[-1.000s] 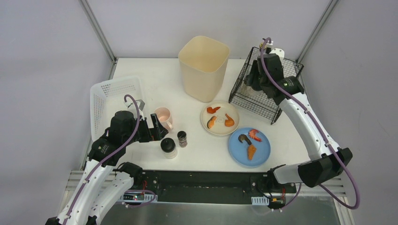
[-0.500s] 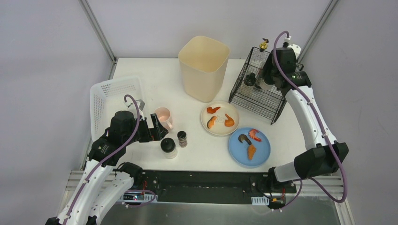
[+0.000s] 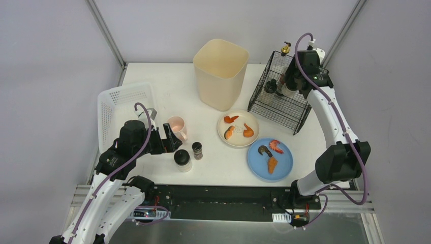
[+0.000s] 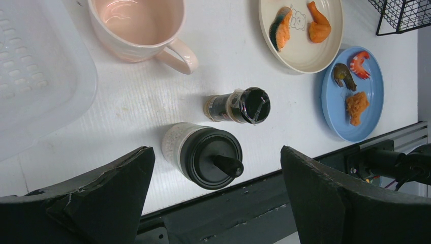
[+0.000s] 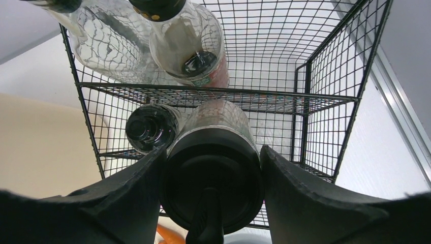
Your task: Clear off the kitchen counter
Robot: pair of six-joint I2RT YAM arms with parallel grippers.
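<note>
Over at the far right corner of the big flat white rectangular desk [image 3: 167, 86], which fills the middle of the overhead view with its metal-framed front edge by the arm bases, the right hand [image 5: 212, 152] is at the black wire rack [image 3: 284, 109]. Its two fingers are pinching the black cap of a clear-bodied shaker jar [image 5: 213, 193], one on each side. A small dark-capped bottle [image 5: 147, 128] stands just beside that jar, with two clear glass bottles [image 5: 195, 48] behind the next wire divider; whether the jar's base rests on the rack floor, I cannot tell. Near the front edge, on the left, the left hand [image 4: 216, 157] is spread wide, hovering over a white shaker with a black lid [image 4: 203, 152] and touching nothing. A little dark spice bottle [image 4: 236, 105] sits just beside the shaker, a pale pink mug [image 4: 137, 25] beyond it. A white perforated plastic basket [image 3: 122, 101] lies along the left edge. A tall cream bin [image 3: 220, 76] stands at the far edge, a cream round plate [image 3: 223, 134] carrying orange food pieces is mid-desk, and a blue round plate [image 3: 254, 163] with more pieces is nearer the front.
</note>
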